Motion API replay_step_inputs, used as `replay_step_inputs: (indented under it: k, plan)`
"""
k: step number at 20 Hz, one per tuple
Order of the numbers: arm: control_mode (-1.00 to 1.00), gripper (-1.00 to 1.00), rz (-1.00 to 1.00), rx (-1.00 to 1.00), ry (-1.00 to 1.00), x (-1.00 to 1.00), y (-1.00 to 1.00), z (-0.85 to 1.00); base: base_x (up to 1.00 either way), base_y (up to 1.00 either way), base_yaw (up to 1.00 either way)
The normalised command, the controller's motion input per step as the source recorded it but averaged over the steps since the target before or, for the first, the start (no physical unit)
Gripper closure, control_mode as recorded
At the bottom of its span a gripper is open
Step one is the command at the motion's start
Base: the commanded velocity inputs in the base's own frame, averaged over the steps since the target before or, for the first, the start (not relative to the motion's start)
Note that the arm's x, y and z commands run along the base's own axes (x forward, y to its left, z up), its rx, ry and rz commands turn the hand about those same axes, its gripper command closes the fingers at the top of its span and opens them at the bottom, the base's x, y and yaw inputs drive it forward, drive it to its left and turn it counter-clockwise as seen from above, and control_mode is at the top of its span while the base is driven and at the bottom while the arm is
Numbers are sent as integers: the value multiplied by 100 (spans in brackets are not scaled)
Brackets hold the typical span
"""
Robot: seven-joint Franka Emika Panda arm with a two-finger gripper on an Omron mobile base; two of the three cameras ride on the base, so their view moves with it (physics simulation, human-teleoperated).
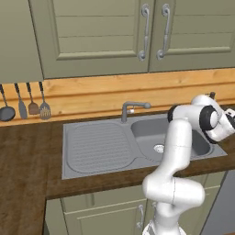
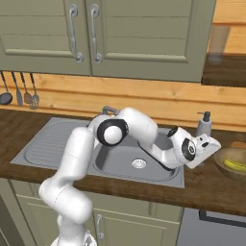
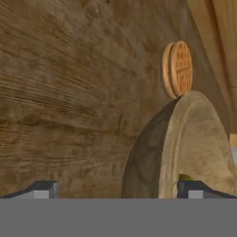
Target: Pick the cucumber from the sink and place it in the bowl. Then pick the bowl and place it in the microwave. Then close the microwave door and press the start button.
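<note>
Hovering beside bowl (image 2: 231, 169), pincer (image 3: 118, 190) jaws apart, empty. Cucumber (image 2: 236, 165) sits inside bowl on desk (image 2: 211, 190), right of sink (image 2: 57, 144). Bowl rim lies between jaws.

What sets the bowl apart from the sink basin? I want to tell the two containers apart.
The bowl is round, brown and wooden; the sink basin is rectangular, grey and metal. The bowl sits on top of the counter, while the basin is sunk into it. The bowl holds the yellow-green cucumber; the basin shows just its drain. Both are open-topped.
</note>
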Motion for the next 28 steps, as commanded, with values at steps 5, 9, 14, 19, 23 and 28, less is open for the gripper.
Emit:
replay_step_inputs:
  k: [5,9,14,19,23,28]
  plan:
    - [-100,-100,4,0,-11,-5,-59,1,0,0,0]
    - [-100,-100,0,0,-4,1,-47,0,0,0,0]
    - [-100,-100,0,0,0,21,-50,-6,0,0,0]
    - [-100,100,0,4,6,0,-7,-13,0,0,0]
    - [-100,100,0,5,-1,-55,17,9,0,0,0]
    - [-100,100,0,-3,-6,-100,72,71,0,0,0]
